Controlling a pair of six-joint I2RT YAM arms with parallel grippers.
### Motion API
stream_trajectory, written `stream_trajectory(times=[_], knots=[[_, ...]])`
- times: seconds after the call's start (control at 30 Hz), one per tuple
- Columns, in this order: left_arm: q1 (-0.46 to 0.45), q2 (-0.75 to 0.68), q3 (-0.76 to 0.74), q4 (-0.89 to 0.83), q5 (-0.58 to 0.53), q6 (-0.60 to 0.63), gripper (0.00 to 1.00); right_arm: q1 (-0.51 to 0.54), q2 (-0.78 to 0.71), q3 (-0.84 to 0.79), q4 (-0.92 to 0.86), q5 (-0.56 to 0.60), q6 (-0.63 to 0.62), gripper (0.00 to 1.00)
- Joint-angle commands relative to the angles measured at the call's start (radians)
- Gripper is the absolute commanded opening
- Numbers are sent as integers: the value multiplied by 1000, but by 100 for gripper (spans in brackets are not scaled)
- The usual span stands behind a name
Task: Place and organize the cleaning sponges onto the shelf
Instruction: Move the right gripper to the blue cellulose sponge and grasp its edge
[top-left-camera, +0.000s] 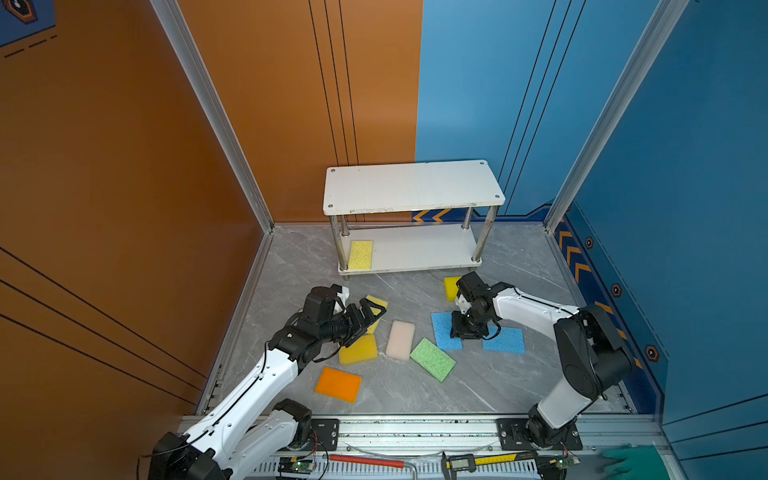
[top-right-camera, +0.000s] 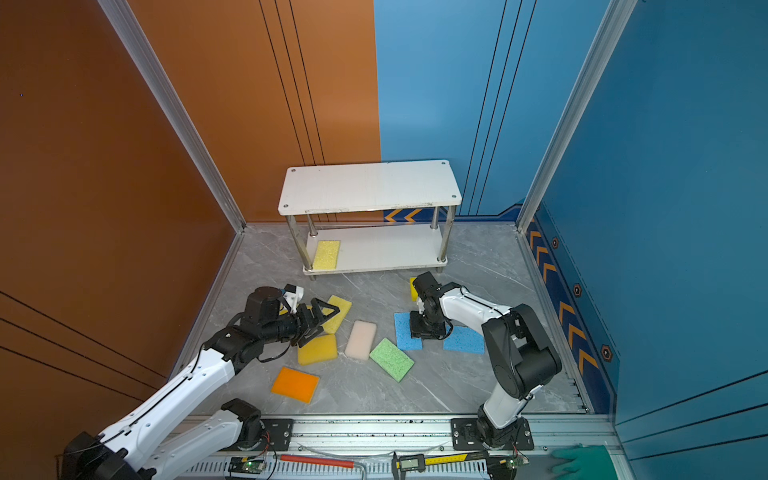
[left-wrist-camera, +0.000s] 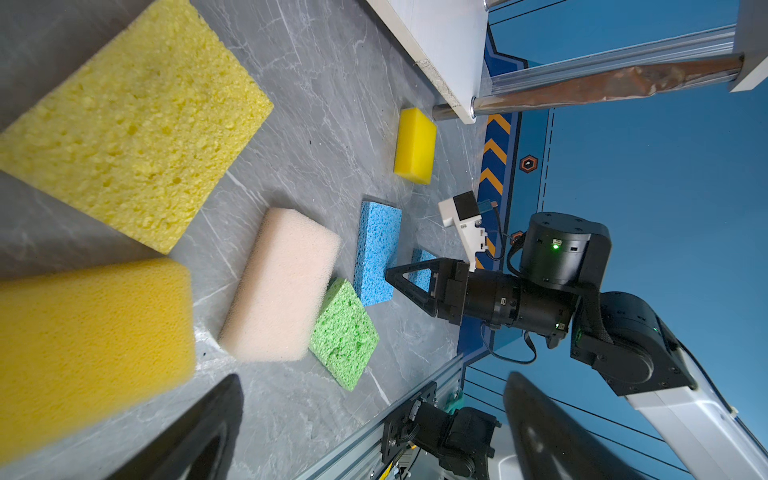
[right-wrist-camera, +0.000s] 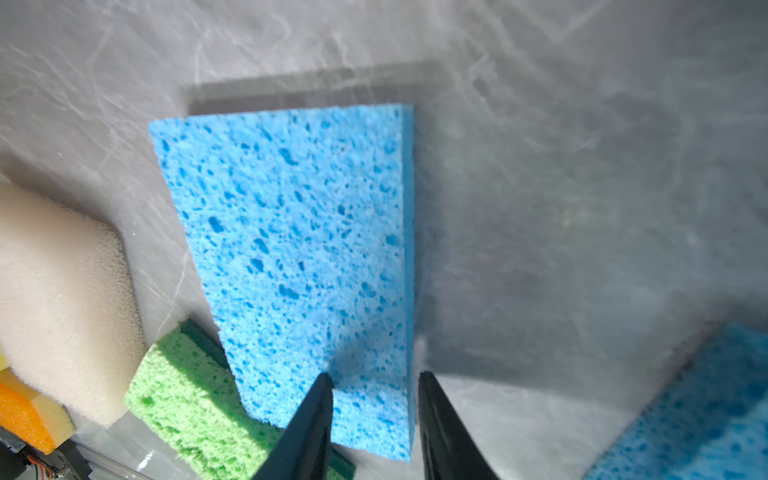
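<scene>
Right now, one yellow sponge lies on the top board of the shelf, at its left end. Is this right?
Not quite. The yellow sponge does lie at the left end of the shelf, but on its lower board, not on the top one. Both top views show it.

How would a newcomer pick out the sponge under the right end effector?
From the white shelf, come forward over the grey tabletop to the right end effector. It straddles the edge of a blue sponge. Two are blue: this one lies beside the green sponge, the other blue sponge farther right.
</scene>
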Motion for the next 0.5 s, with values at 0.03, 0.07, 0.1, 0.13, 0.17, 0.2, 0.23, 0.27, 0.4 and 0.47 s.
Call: stream_trajectory(times=[0.03,0.07,0.1,0.13,0.17,0.2,0.23,0.27,0.4,0.47], knots=[[1,-19,-17,-10,-14,-2,98,5,16,-25,30,-1,14,28],[4,-20,-17,-11,-13,-2,98,5,16,-28,35,0,17,27],[5,-19,-17,-14,-10,-3,98,5,15,-30,39,-1,19,27],[5,-21,-17,-14,-9,-2,98,5,15,-33,41,-1,21,24],[7,-21,-17,-15,-7,1,98,5,15,-35,42,0,23,21],[9,-21,-17,-17,-7,2,98,5,13,-36,44,0,25,19],[11,-23,-18,-20,-5,3,98,5,12,-36,45,1,27,17],[13,-23,-18,-21,-2,4,98,5,8,-35,46,2,27,15],[20,-26,-19,-21,6,5,98,5,-13,-31,44,7,34,9],[22,-29,-22,-22,8,5,98,3,-30,-26,44,9,41,8]])
